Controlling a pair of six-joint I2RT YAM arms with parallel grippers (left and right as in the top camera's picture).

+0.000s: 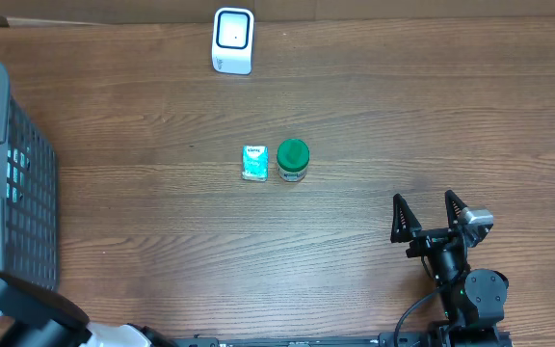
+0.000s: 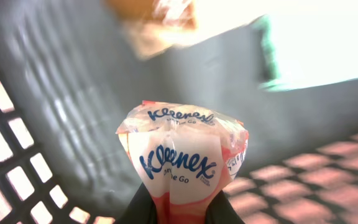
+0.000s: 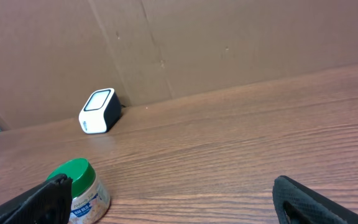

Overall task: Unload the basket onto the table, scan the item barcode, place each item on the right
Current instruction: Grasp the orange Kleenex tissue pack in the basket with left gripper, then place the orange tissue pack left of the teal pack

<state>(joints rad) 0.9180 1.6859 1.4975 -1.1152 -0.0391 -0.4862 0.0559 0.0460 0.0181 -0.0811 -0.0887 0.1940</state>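
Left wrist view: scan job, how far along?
Done: the left gripper is shut on the Kleenex pack inside the basket. In hand: the pack, not yet lifted out. Left: carry it to the scanner and scan it. The right gripper sits open, idle.

Top-down overhead, low right wrist, scanner in both; left wrist inside basket

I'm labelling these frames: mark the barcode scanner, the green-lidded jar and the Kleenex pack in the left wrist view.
barcode scanner (image 1: 232, 40), overhead view, middle of its top face.
green-lidded jar (image 1: 293, 153), overhead view, centre of its green lid.
Kleenex pack (image 2: 180, 163), left wrist view, on the blue logo.
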